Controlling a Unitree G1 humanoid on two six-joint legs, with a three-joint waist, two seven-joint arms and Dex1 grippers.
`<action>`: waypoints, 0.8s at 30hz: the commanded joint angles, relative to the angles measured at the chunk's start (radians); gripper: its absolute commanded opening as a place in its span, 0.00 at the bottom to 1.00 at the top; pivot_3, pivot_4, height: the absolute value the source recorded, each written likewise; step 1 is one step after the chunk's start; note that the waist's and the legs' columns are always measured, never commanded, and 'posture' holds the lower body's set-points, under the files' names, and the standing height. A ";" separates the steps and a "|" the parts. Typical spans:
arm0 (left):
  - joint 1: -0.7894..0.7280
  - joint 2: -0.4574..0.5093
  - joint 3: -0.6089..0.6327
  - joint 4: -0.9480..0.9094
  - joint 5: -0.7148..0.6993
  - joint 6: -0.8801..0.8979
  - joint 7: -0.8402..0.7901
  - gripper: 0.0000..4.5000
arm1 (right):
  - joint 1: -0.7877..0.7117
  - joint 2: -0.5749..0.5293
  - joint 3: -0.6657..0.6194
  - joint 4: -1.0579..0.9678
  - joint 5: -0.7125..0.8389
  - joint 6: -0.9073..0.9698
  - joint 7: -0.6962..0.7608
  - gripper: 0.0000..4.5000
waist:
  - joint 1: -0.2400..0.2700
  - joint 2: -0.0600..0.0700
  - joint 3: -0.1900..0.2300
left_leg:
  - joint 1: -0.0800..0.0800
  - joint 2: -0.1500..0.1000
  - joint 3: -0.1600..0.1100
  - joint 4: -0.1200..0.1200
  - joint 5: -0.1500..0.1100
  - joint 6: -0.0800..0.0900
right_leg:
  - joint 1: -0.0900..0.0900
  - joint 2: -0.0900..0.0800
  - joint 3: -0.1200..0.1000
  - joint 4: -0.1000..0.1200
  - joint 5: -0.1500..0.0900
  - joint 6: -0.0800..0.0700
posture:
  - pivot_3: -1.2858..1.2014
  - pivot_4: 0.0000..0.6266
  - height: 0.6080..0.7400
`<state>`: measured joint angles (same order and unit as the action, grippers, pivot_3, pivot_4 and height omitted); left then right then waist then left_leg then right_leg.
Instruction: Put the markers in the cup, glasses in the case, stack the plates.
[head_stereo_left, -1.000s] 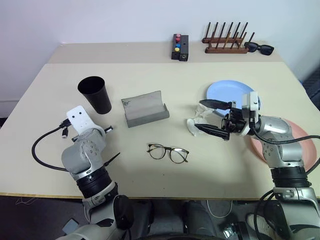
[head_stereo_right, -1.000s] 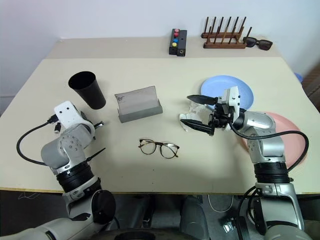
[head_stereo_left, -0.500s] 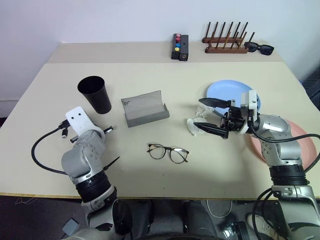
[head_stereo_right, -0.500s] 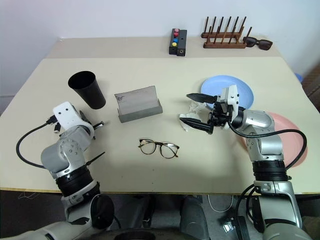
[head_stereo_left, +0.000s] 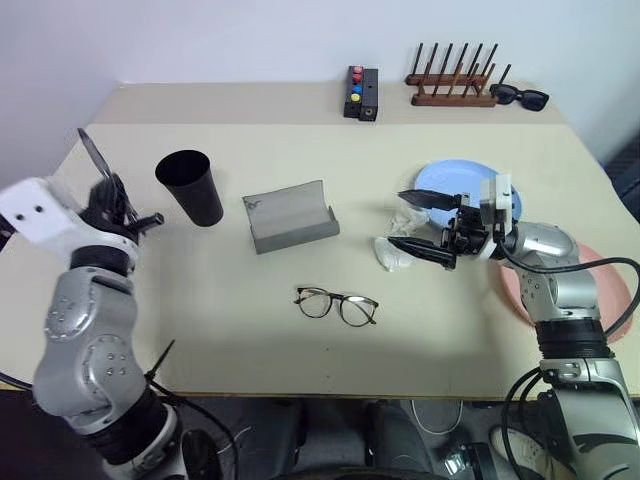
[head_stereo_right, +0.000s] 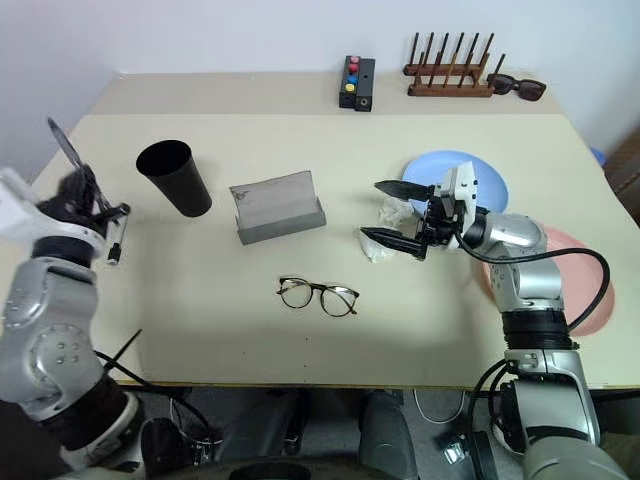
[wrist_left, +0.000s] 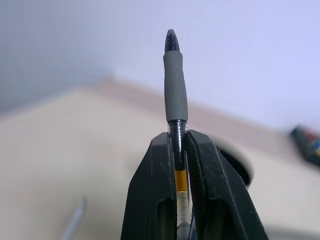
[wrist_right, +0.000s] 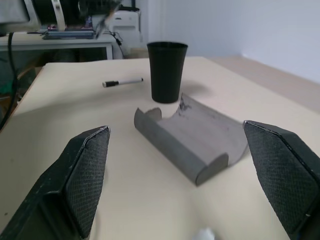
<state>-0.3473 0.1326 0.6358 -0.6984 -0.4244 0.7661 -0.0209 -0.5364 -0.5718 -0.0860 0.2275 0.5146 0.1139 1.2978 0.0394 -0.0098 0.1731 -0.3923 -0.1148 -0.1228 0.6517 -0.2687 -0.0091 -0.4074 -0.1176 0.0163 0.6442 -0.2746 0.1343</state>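
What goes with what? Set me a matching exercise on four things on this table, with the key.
1 black cup
2 grey glasses case
3 clear-lensed eyeglasses
4 black sunglasses

A beside the wooden rack
B open and empty
C standing upright
D lying on the near side of the case

Pairs: 1-C, 2-B, 3-D, 4-A

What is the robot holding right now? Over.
Left gripper shut on a pen. Right gripper open, holding nothing. Cup upright, a marker beside it.
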 joint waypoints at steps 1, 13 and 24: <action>-0.093 0.051 -0.017 0.077 0.002 -0.185 -0.026 0.01 | -0.037 0.013 -0.005 -0.010 0.021 0.033 -0.009 0.97 | 0.002 0.000 0.000 | 0.000 0.000 0.000 0.000 0.000 0.000 | 0.000 0.000 0.000 0.000 0.000 0.000 | 0.52 0.24 1.00; -0.280 0.094 -0.148 0.580 0.115 -0.688 -0.062 0.01 | -0.091 0.104 -0.076 0.026 0.095 0.055 -0.077 0.97 | -0.009 -0.001 0.000 | 0.000 0.000 0.000 -0.001 0.000 0.000 | -0.001 0.000 0.000 -0.001 0.000 0.000 | 0.52 0.24 1.00; -0.275 0.109 -0.191 0.727 0.124 -0.829 -0.070 0.01 | -0.085 0.142 -0.072 -0.004 0.095 0.043 -0.103 0.97 | -0.028 -0.001 0.000 | -0.001 0.000 0.000 -0.001 0.000 0.000 | -0.002 0.000 0.000 0.000 0.000 0.000 | 0.52 0.24 1.00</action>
<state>-0.6177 0.2261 0.4562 0.0397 -0.3127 -0.0275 -0.0858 -0.6091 -0.4362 -0.1451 0.2623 0.5944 0.1679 1.1966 0.0113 -0.0104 0.1730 -0.3930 -0.1148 -0.1225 0.6504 -0.2687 -0.0087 -0.4092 -0.1178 0.0164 0.6443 -0.2745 0.1345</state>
